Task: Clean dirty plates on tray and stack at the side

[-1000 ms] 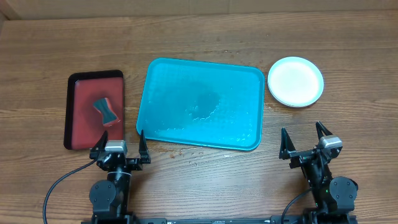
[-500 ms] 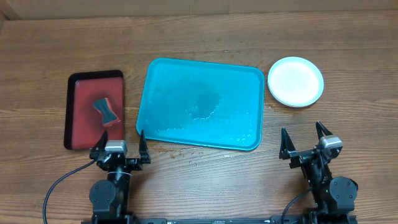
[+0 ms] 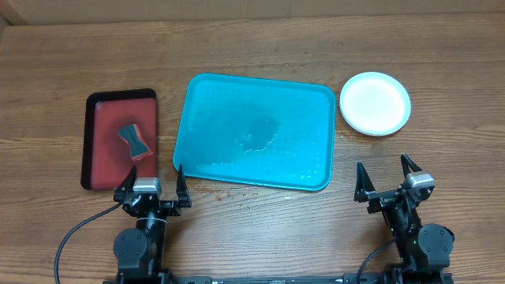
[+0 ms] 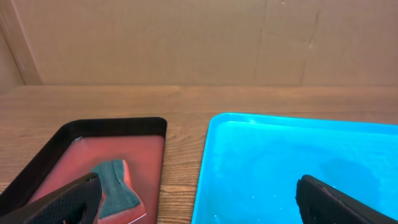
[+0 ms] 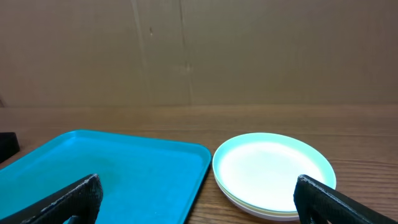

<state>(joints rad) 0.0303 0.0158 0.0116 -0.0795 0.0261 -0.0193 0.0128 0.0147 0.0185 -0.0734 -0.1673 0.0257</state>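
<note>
You are working on a brown wood-grain table [image 3: 252, 47], its planks running left to right, with a plain tan cardboard wall [image 4: 186, 43] closing off the far side. The large turquoise rectangular plastic tray [image 3: 304, 106] lies flat in the middle of the table, and a wet, glossy patch [image 3: 256, 134] sits near the centre of its floor. The stack of round shallow plastic plates [image 3: 375, 103] rests on the bare wood just right of the tray, close to its far right corner but not touching it. The top plate is white with a pale mint edge, and from the right wrist view further rims show beneath it. Left of the turquoise tray, with a strip of table between them, lies the smaller dark red, black-rimmed tray [image 3: 102, 162], with a teal-and-red sponge block [image 3: 133, 140] on it. Your left jaws stand spread wide, holding nothing, at the near edge in front of the gap between the two trays. Your right jaws are spread the same way, holding nothing, in front of the plates.
</note>
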